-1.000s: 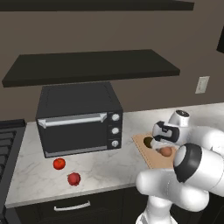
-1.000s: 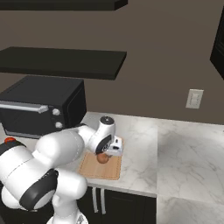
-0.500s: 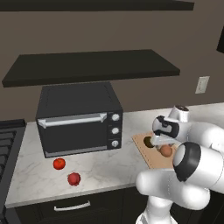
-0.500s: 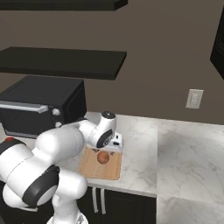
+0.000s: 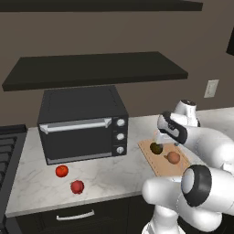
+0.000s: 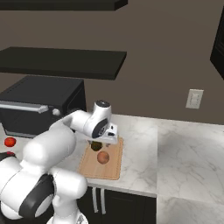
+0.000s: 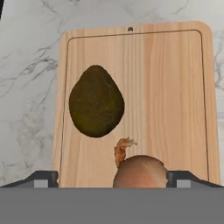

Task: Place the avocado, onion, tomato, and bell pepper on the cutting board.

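Note:
The cutting board (image 5: 160, 168) (image 6: 99, 170) (image 7: 175, 87) lies on the counter right of the oven. On it rest the dark avocado (image 5: 156, 147) (image 6: 95, 145) (image 7: 96, 101) and, nearer the front, the tan onion (image 5: 173, 157) (image 6: 103, 157) (image 7: 141, 171). My gripper (image 5: 166, 138) (image 6: 105, 140) (image 7: 113, 179) hangs open just above the board, over the onion, with its fingertips (image 7: 41, 178) spread wide on both sides and holding nothing. The orange-red tomato (image 5: 61, 171) (image 6: 9, 141) and the crimson bell pepper (image 5: 77, 186) lie on the counter in front of the oven, far left of the board.
A black toaster oven (image 5: 82, 123) (image 6: 39, 105) stands at the back left under a dark shelf (image 5: 96, 68). A stove edge (image 5: 7, 151) is at the far left. Bare marble counter (image 6: 183, 148) stretches right of the board.
The jaws went from shut on the onion to wide open. The onion now lies free on the board beside the avocado, and the hand has lifted slightly.

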You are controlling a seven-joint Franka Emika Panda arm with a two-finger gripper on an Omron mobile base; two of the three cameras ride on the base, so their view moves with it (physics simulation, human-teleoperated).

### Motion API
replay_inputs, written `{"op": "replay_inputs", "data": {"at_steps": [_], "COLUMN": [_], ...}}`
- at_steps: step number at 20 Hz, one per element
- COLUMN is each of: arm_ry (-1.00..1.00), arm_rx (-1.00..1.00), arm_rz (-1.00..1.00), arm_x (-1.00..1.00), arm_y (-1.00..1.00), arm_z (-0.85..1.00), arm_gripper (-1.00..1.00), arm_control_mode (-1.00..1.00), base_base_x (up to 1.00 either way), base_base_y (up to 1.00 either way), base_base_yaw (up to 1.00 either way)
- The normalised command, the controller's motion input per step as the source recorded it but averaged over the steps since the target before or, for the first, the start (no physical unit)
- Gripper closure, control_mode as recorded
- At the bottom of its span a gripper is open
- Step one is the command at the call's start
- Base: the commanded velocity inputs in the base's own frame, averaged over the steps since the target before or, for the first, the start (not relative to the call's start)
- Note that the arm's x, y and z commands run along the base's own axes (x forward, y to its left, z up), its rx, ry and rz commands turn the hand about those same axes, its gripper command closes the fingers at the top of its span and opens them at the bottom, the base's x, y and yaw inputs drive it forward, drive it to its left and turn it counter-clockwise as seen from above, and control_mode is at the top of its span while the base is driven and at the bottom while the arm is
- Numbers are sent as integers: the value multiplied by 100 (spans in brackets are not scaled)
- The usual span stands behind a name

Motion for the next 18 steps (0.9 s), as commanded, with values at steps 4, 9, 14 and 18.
{"op": "replay_inputs", "data": {"at_steps": [4,9,14,18], "arm_ry": [0,0,0,-1], "arm_rx": [0,0,0,0], "arm_rz": [0,0,0,0], "arm_x": [-40,-57,-75,-90], "arm_y": [24,41,60,66], "arm_z": [71,61,40,35], "arm_gripper": [-100,-100,-100,-100], "arm_control_mode": [-100,-100,-100,-100], "base_base_x": [0,0,0,0], "base_base_y": [0,0,0,0], "base_base_yaw": [0,0,0,0]}}
